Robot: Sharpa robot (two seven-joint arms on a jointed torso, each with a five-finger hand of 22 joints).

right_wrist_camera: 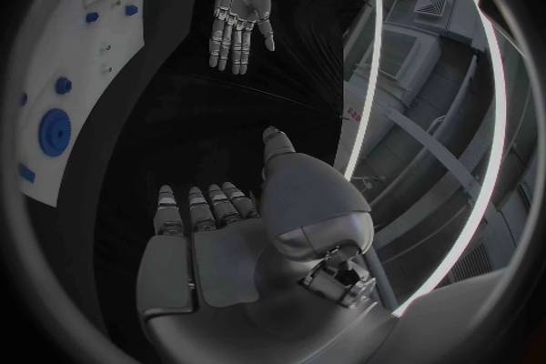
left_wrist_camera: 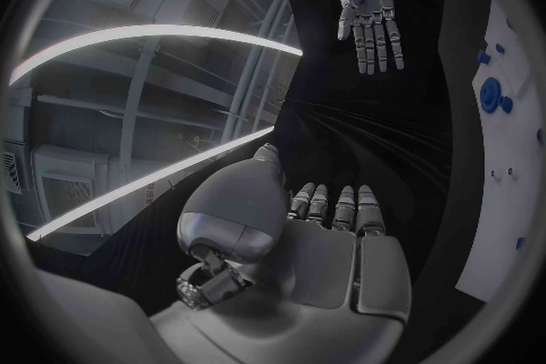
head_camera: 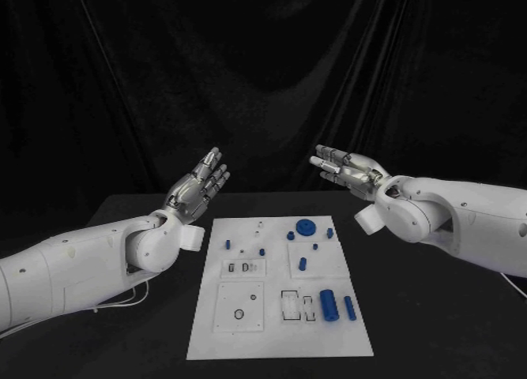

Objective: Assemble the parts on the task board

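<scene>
The white task board [head_camera: 280,347] lies in the middle of the black table, with several small blue parts on it. A round blue disc [head_camera: 304,228] sits near its far edge and a blue cylinder [head_camera: 327,303] with a thinner blue peg [head_camera: 350,308] lies near its front right. My left hand [head_camera: 197,187] is raised above the table beyond the board's far left corner, fingers straight and apart, holding nothing. My right hand [head_camera: 348,172] is raised beyond the far right corner, palm sideways, fingers spread and empty. The wrist views show my left hand [left_wrist_camera: 298,247] and right hand [right_wrist_camera: 245,241] flat and empty.
Black table [head_camera: 446,316] surrounds the board on all sides, with a black curtain [head_camera: 263,79] behind. My white forearms come in low over the table at both sides of the board. The board's edge [left_wrist_camera: 506,191] and blue disc [right_wrist_camera: 54,130] show in the wrist views.
</scene>
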